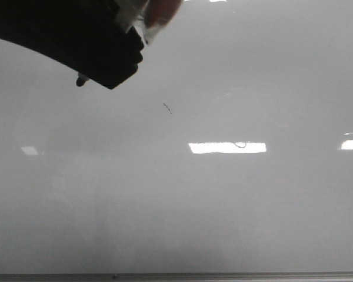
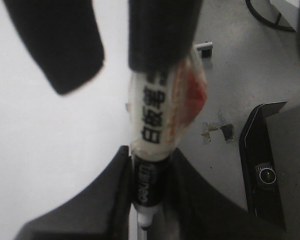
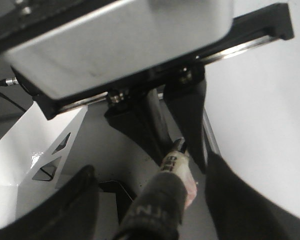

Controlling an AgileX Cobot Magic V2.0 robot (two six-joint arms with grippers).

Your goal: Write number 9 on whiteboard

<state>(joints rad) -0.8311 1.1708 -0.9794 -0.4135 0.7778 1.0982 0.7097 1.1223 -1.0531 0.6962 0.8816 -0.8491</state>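
Note:
The whiteboard point(image 1: 223, 205) fills the front view, pale grey with bright light reflections. No number 9 shows on it, only a tiny dashed speck point(image 1: 167, 107) and a short curved stroke point(image 1: 240, 144). At the top left, my left gripper point(image 1: 126, 50) is shut on a black marker whose nib point(image 1: 79, 81) pokes out clear of the board. In the left wrist view the left gripper point(image 2: 149, 155) clamps the marker barrel point(image 2: 149, 185). My right gripper point(image 3: 150, 172) is open, its fingers apart on either side of the marker's dark rear end point(image 3: 155, 210).
A thin grey frame edge point(image 1: 176, 276) runs along the board's bottom. Beside the board, the left wrist view shows a black device point(image 2: 262, 170) and cables point(image 2: 270, 17) on a grey surface. A white bracket point(image 3: 35, 150) stands by the left arm's silver body point(image 3: 120, 45).

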